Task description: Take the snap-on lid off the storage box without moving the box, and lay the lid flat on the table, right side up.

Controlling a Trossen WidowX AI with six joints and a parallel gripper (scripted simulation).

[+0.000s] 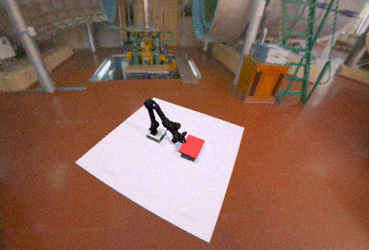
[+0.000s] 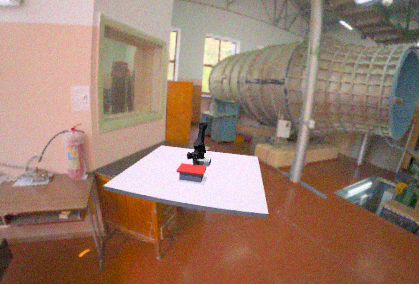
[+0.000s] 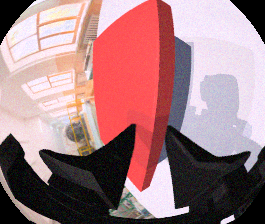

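The red lid (image 1: 192,146) (image 2: 191,169) (image 3: 125,75) lies right side up over the grey-blue storage box (image 1: 188,157) (image 2: 191,177) (image 3: 183,75), its rim overhanging the box walls. Whether there is a small gap between lid and box cannot be told. My gripper (image 1: 185,138) (image 3: 150,128) is at the lid's edge on the arm-base side and is open, not yet shut on the lid. In the wrist view one black finger overlaps the lid's top and the other is beside its rim, near the box. In the exterior view the fingertips are not clear.
The box stands on the white table top (image 1: 138,176) (image 2: 232,195) (image 3: 218,25). The arm's base (image 1: 156,135) (image 2: 202,162) stands close behind the box. The arm's shadow falls on the table beside the box in the wrist view.
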